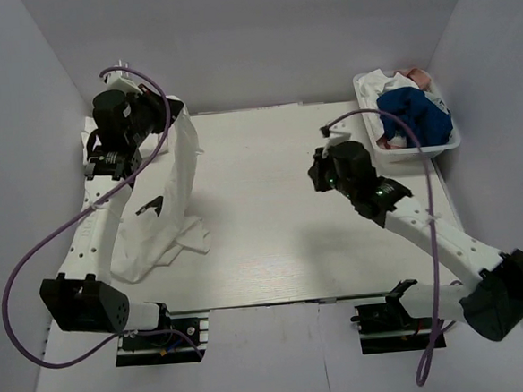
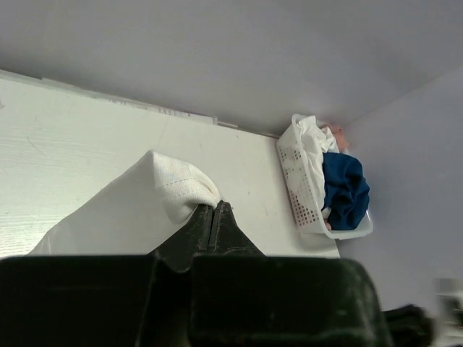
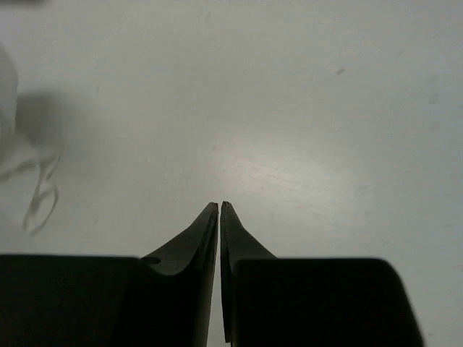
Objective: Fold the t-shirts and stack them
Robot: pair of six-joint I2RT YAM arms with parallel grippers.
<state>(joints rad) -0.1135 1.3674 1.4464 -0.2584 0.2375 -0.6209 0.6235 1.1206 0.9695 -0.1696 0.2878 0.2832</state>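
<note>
A white t-shirt [image 1: 167, 198] with a small black print hangs from my left gripper [image 1: 171, 106], which is raised at the table's far left; its lower part rests bunched on the table. In the left wrist view the left gripper [image 2: 213, 206] is shut on a fold of the white t-shirt [image 2: 170, 184]. My right gripper [image 1: 317, 171] is over the middle right of the table, apart from the shirt. In the right wrist view it [image 3: 219, 206] is shut and empty above bare table, with blurred white cloth [image 3: 22, 181] at the left edge.
A white perforated basket [image 1: 420, 152] stands at the far right corner with blue, white and pinkish clothes in it; it also shows in the left wrist view [image 2: 298, 189]. Grey walls close in the table on three sides. More white cloth [image 1: 91, 136] lies behind the left arm.
</note>
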